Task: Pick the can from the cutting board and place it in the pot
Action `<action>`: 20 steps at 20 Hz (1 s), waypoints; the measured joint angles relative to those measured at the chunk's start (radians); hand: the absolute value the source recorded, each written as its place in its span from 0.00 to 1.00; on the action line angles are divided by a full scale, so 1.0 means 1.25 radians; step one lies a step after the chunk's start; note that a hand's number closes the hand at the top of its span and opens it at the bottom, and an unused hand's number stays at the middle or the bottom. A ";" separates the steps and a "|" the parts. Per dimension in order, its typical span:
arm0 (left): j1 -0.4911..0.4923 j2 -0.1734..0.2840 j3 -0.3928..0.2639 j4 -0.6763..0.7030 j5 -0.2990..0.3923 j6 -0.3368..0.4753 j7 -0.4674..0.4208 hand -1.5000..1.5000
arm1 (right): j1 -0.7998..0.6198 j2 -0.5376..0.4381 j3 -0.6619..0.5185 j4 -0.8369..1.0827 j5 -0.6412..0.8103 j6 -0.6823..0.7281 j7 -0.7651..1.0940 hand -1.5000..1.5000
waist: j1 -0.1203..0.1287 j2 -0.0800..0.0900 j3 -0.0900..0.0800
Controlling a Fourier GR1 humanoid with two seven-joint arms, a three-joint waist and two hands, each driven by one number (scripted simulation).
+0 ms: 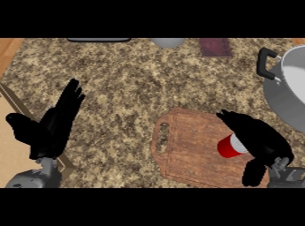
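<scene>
**On the cutting board, a hand reaches over the can**

At the right of the speckled counter (pixel 135 84), the robot's right hand (pixel 262 141) reaches over a red can (pixel 229 146) that is upright at the wooden cutting board (pixel 184 150). Its black fingers (pixel 236 120) stretch nearly straight past the can's far side, and the thumb (pixel 253 172) drops below it, so only the red side and the pale top show between them. Whether the grasp is still to be made or has just been made cannot be told; the can rests on or just above the board, and which cannot be told either. The steel pot (pixel 291 92) stands beyond the board's far right corner, near but apart from it, its black handle (pixel 266 63) facing the counter's middle. The next move would call for a grasp, if there is none yet, and a lift clear of the board, then a carry up and to the right, over the pot's rim. The left hand (pixel 53 128) rests at the view's left, fingers straight and apart, over a cardboard box (pixel 1 145).
</scene>
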State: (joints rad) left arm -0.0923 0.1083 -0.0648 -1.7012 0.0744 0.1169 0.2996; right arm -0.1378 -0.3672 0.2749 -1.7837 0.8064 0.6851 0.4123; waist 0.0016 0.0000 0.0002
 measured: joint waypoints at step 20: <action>-0.011 -0.011 0.032 -0.015 -0.006 -0.034 0.033 0.50 | -0.007 0.037 -0.023 0.097 0.079 -0.095 -0.221 1.00 | -0.001 0.000 0.000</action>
State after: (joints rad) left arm -0.1065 0.0952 -0.0250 -1.7201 0.0670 0.0749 0.3411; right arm -0.1463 -0.3215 0.2467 -1.6630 0.9049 0.5660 0.1360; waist 0.0009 -0.0004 0.0001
